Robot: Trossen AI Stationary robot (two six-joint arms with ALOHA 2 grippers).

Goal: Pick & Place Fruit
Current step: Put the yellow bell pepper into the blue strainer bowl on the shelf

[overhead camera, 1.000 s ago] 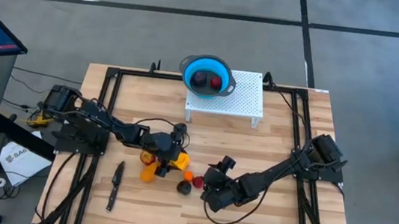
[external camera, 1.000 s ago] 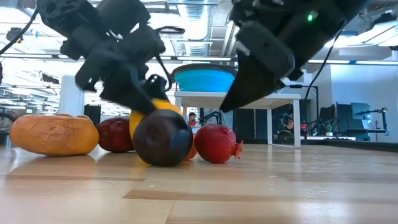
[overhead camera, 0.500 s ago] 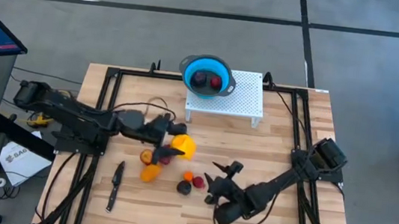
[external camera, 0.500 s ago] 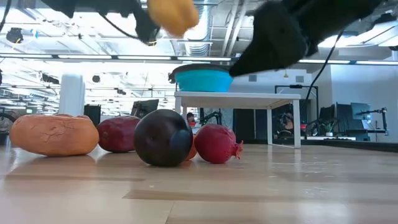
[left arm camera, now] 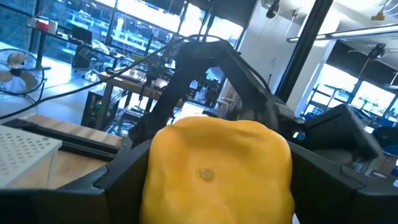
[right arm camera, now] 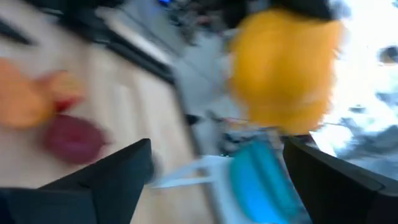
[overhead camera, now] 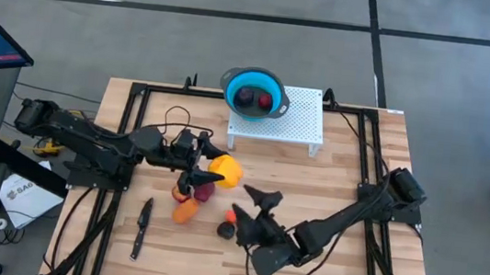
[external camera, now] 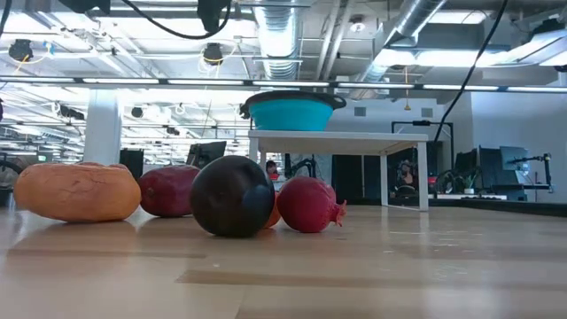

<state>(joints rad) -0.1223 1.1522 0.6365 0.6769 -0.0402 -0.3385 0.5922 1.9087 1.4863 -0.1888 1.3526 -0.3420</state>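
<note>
My left gripper [overhead camera: 214, 169] is shut on a yellow fruit [overhead camera: 226, 170] above the fruit pile; the same fruit fills the left wrist view [left arm camera: 217, 165]. On the table lie an orange fruit [overhead camera: 183, 210], a dark red one [overhead camera: 203, 193], a small red one [overhead camera: 231, 215] and a near-black one [overhead camera: 227, 231]. The low view shows them resting on the wood: orange [external camera: 78, 190], dark red [external camera: 168, 190], dark purple [external camera: 232, 197], red [external camera: 310, 204]. My right gripper [overhead camera: 249, 207] hangs open just right of the pile, touching nothing. No gripper shows in the low view. My left gripper pinches the yellow fruit between its two fingers, one finger [left arm camera: 118, 177] on each opposite side of it [left arm camera: 155, 174]. The fingers come roughly level from the table's left. The fruit is lifted clear of the table and the other fruits.
A blue bowl [overhead camera: 253, 92] stands on a white perforated stand [overhead camera: 298, 120] at the far middle, holding a dark and a red fruit. A slim black knife [overhead camera: 140, 227] lies near the left front. Bare wood stretches along the near edge and between stand and pile.
My left gripper took the yellow fruit from the pile and lifted it up, clear of the other fruits and out of the low view. My right gripper also rose out of the low view and swung toward the table's left, closer to the pile.
</note>
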